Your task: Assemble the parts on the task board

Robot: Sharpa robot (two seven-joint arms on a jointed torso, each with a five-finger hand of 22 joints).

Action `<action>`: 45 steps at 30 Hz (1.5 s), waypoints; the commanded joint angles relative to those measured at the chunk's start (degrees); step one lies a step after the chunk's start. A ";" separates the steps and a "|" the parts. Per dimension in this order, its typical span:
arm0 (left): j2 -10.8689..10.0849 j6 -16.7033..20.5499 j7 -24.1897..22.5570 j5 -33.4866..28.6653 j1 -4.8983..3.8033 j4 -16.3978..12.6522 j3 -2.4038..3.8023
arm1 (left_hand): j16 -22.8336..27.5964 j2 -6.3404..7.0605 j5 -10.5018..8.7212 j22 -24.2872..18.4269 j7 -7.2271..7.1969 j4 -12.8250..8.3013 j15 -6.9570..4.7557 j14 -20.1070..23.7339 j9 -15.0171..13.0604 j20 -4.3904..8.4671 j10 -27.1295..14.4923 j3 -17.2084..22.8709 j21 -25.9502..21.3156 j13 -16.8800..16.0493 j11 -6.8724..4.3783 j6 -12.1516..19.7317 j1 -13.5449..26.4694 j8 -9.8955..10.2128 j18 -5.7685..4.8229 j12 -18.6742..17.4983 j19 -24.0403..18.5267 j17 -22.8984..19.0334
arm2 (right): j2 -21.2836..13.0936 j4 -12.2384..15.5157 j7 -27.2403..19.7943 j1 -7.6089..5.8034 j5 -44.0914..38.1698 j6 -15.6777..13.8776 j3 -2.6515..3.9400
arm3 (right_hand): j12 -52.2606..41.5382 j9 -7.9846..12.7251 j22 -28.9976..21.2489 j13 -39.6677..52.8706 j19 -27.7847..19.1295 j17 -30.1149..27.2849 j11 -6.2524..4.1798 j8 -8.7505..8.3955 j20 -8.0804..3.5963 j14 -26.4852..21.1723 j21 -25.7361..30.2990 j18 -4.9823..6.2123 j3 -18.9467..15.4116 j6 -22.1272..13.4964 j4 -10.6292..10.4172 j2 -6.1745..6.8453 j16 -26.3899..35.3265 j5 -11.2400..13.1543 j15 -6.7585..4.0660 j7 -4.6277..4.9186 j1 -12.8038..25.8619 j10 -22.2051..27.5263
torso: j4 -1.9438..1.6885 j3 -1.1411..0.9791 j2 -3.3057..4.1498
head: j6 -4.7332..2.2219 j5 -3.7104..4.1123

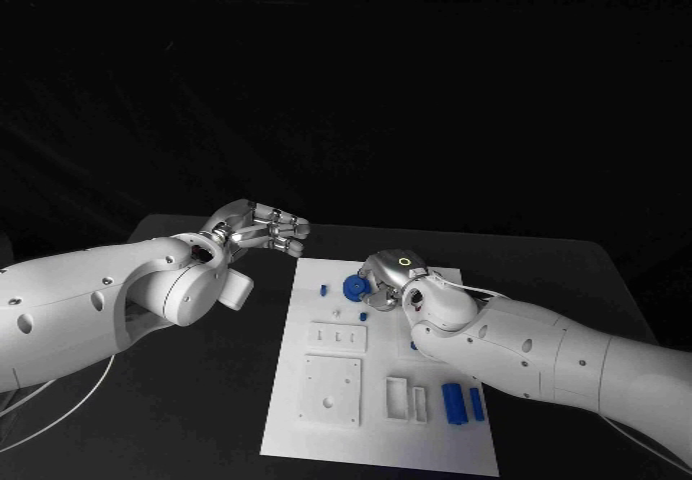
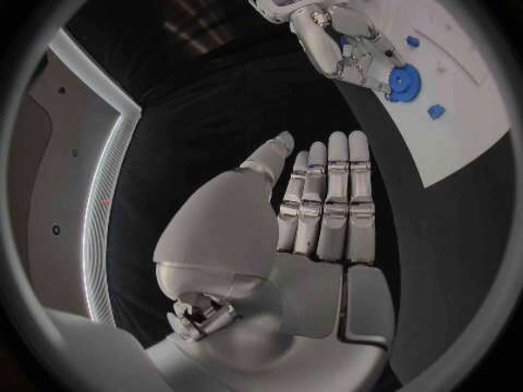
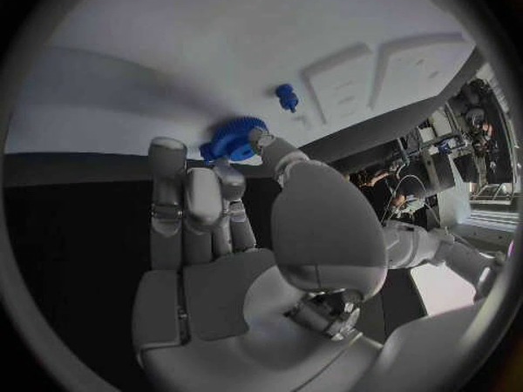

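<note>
Blue gear [image 1: 355, 289]: I see a round toothed wheel, bright blue with a paler hub, lying near the far end of the task board [image 1: 378, 440]; in the right wrist view its teeth are plain along the rim [image 3: 231, 137].
Gear's lie: it looks flat or nearly flat on the plate in the left wrist view [image 2: 404, 82], face up — being round, it has no long axis I can name.
Right hand [image 1: 392, 283]: its fingertips are closed round the gear's edge, thumb on one side and fingers [image 3: 174, 179] on the other, so I read it as holding the gear; I cannot tell whether the gear is lifted off the plate.
Small blue peg [image 3: 287, 97]: lies on the board just beside the gear, apart from the hand.
Other blue pieces: two long blocks [image 1: 462, 402] lie side by side at the near end of the board, their long axes running along the board's length.
Board: white, long and narrow, with raised rectangular plates [image 1: 332, 390] and slotted insets on it.
Left hand [image 1: 263, 226]: hangs above the tabletop [image 1: 216, 400] off the board's far left corner, fingers straight and close together [image 2: 327, 200], holding nothing.
Surface and room: black tabletop, dark surround — a pale lit strip [image 2: 104, 218] shows at the edge of the left wrist view.
</note>
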State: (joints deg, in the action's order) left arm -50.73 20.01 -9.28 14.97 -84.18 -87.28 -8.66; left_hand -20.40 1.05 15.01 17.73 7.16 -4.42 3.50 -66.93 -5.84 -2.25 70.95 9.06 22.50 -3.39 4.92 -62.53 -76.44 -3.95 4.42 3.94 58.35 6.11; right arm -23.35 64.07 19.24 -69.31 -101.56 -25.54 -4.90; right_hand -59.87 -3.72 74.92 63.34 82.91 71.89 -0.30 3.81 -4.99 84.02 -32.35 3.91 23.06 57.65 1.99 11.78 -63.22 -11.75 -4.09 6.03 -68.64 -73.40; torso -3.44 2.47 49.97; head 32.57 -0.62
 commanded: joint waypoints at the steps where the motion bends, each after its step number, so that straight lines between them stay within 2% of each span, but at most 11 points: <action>1: 0.18 -0.89 -0.21 0.13 -0.06 -0.03 0.04 | 0.24 0.38 0.22 0.07 -0.10 -0.30 0.06 0.35 -0.05 -0.07 -0.37 0.18 -0.08 -0.09 0.00 0.50 0.17 0.29 -0.43 -0.20 0.03 -0.08 | 0.08 -0.02 -0.57 -0.01 0.46 0.44 0.00 | 0.40 0.41 3.55 -0.25 0.05 -0.12 -0.18 -0.52 0.18 0.09 0.40 0.74 -1.02 -7.22 -0.24 0.41 0.43 0.21 0.33 0.04 -0.32 0.22 | 0.05 -0.01 0.00 | 0.04 0.00; 2: 0.19 -0.89 -0.20 0.13 -0.06 -0.02 0.04 | 0.24 0.38 0.22 0.07 -0.10 -0.30 0.06 0.35 -0.05 -0.07 -0.37 0.18 -0.08 -0.09 0.00 0.50 0.17 0.29 -0.43 -0.20 0.03 -0.08 | 0.07 0.03 -0.64 -0.01 0.58 0.32 -0.01 | 0.42 0.49 3.55 -0.29 0.06 -0.14 -0.41 -0.60 0.10 0.08 0.44 0.71 -1.17 -8.74 -0.39 0.50 0.46 0.11 0.18 -0.08 -0.34 0.21 | 0.02 0.00 -0.01 | 0.05 0.02; 8: 0.21 -0.91 -0.13 0.13 -0.05 0.06 0.03 | 0.24 0.38 0.22 0.07 -0.10 -0.30 0.06 0.35 -0.05 -0.07 -0.37 0.18 -0.08 -0.09 0.00 0.50 0.17 0.29 -0.43 -0.20 0.03 -0.08 | -0.34 1.00 -1.50 -0.01 1.99 -0.50 -0.01 | 0.54 0.52 3.54 -0.42 0.14 -0.16 -0.74 -0.61 -0.33 0.08 0.66 0.31 -1.97 -10.06 -0.89 0.80 0.59 -0.53 -0.14 -0.22 -0.79 0.18 | -0.03 -0.05 -0.01 | 0.10 -0.08; 13: 0.20 -0.92 -0.08 0.13 -0.05 0.07 0.03 | 0.26 0.35 0.26 0.09 -0.06 -0.31 0.08 0.36 -0.03 -0.08 -0.46 0.20 -0.12 -0.09 0.04 0.59 0.28 0.30 -0.42 -0.22 0.01 -0.09 | -0.63 1.45 -1.89 -0.01 2.76 -0.42 -0.01 | 0.39 0.46 3.60 -0.29 0.23 -0.08 -0.65 -0.56 -0.32 0.11 0.57 0.28 -2.13 -8.47 -0.79 0.49 0.52 -1.29 -0.10 -0.22 -0.91 0.11 | 0.05 -0.08 0.02 | 0.11 -0.11; 18: 0.19 -0.99 -0.01 0.13 -0.05 0.06 0.03 | 0.26 0.35 0.26 0.09 -0.06 -0.31 0.08 0.36 -0.03 -0.08 -0.46 0.20 -0.12 -0.09 0.04 0.59 0.28 0.30 -0.42 -0.22 0.01 -0.09 | -0.89 1.48 -2.23 -0.01 3.75 0.91 -0.01 | 0.33 0.30 3.59 -0.22 0.21 -0.07 -0.40 -0.40 -0.15 0.11 0.68 0.35 -1.64 -4.47 -0.78 -0.27 0.53 -2.49 0.11 -0.20 -0.13 0.22 | 0.09 -0.06 0.00 | 0.21 -0.11; 21: 0.17 -1.01 0.04 0.13 -0.05 0.06 0.03 | 0.25 0.29 0.37 0.12 -0.04 -0.37 0.06 0.33 -0.02 -0.07 -0.55 0.30 -0.12 -0.09 0.05 0.66 0.24 0.29 -0.40 -0.21 0.05 -0.09 | -1.07 1.47 -2.39 -0.01 4.15 1.35 -0.01 | 0.16 0.16 3.58 -0.11 0.14 -0.05 -0.36 -0.26 -0.09 0.09 0.73 0.42 2.19 -0.89 -0.98 -0.51 0.48 -3.00 0.16 -0.29 1.30 0.35 | 0.08 -0.08 0.00 | 0.31 -0.07; 22: 0.16 -1.01 0.06 0.13 -0.05 0.05 0.03 | 0.25 0.29 0.38 0.12 -0.04 -0.38 0.06 0.33 -0.02 -0.07 -0.55 0.31 -0.12 -0.09 0.05 0.66 0.23 0.29 -0.40 -0.21 0.05 -0.09 | -1.15 1.46 -2.45 -0.01 4.36 1.45 -0.01 | 0.18 0.18 3.63 -0.08 0.19 -0.02 -0.53 -0.32 -0.15 0.09 0.60 0.41 4.40 -0.09 -1.15 -1.09 0.44 -2.27 0.01 -0.36 1.51 0.49 | 0.07 -0.09 0.00 | 0.30 -0.03; 24: 0.14 -1.00 0.09 0.13 -0.05 0.05 0.03 | 0.25 0.28 0.41 0.13 -0.04 -0.42 0.06 0.33 -0.02 -0.07 -0.57 0.34 -0.12 -0.09 0.06 0.66 0.18 0.29 -0.39 -0.21 0.04 -0.09 | -1.28 1.44 -2.54 -0.01 4.66 1.59 -0.01 | -0.05 0.17 3.64 0.12 0.16 -0.02 -0.63 -0.31 -0.28 0.09 0.45 0.34 11.13 1.05 -0.17 -0.90 0.44 -1.58 0.01 -0.24 3.85 0.50 | 0.07 -0.09 -0.01 | 0.26 -0.03; 29: 0.12 -1.01 0.14 0.13 -0.05 0.04 0.03 | 0.26 0.23 0.50 0.19 -0.02 -0.54 0.06 0.34 -0.01 -0.05 -0.57 0.43 -0.07 -0.09 0.06 0.67 0.07 0.29 -0.38 -0.21 0.02 -0.10 | -1.50 1.30 -2.59 -0.01 5.12 2.20 -0.01 | -0.13 0.15 3.63 0.19 0.02 -0.02 -0.41 -0.26 -0.17 0.07 0.25 0.44 13.88 2.23 1.03 -1.72 0.44 -1.52 0.09 -0.26 5.42 0.59 | 0.06 -0.09 0.00 | 0.35 -0.04; 36: 0.09 -1.03 0.16 0.13 -0.05 0.05 0.03 | 0.26 0.21 0.57 0.28 0.00 -0.66 0.06 0.35 0.00 -0.04 -0.58 0.47 0.02 -0.09 0.07 0.70 0.06 0.29 -0.37 -0.20 -0.03 -0.10 | -1.60 0.94 -1.85 -0.01 5.32 3.11 -0.01 | -0.09 0.15 3.57 0.07 -0.03 -0.04 -0.05 -0.27 0.05 0.04 0.32 0.62 10.99 1.70 1.25 -0.88 0.45 -4.91 0.33 0.10 6.37 0.61 | 0.04 -0.10 -0.02 | 0.32 0.12; 45: 0.02 -0.99 0.20 0.13 -0.05 0.04 0.03 | 0.28 0.21 0.65 0.55 0.06 -0.98 0.07 0.36 0.02 -0.03 -0.65 0.56 0.25 -0.08 0.10 0.78 0.04 0.30 -0.36 -0.23 -0.23 -0.12 | -1.68 0.79 -1.30 -0.01 5.46 4.98 -0.01 | 0.00 0.16 3.56 -0.09 -0.04 -0.09 0.01 -0.27 0.13 0.00 0.39 0.71 9.34 1.40 1.39 -0.86 0.49 -6.10 0.38 0.16 6.16 0.70 | 0.08 -0.04 -0.04 | 0.29 0.22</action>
State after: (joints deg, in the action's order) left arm -50.77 19.75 -8.87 14.98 -84.18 -87.13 -8.67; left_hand -20.40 1.05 15.46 18.23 7.16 -4.99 3.50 -66.93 -5.84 -2.25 70.73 9.63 22.50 -3.40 5.13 -62.12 -76.43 -3.95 4.42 3.94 58.35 6.06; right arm -24.89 65.09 17.24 -69.59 -96.39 -23.88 -4.73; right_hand -59.65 -3.49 74.91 63.28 82.91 71.84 -0.50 3.26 -5.00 84.02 -31.91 3.91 32.64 59.29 3.30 10.94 -62.95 -17.71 -4.09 6.24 -62.67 -72.36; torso -3.38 2.38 49.95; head 32.86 -0.43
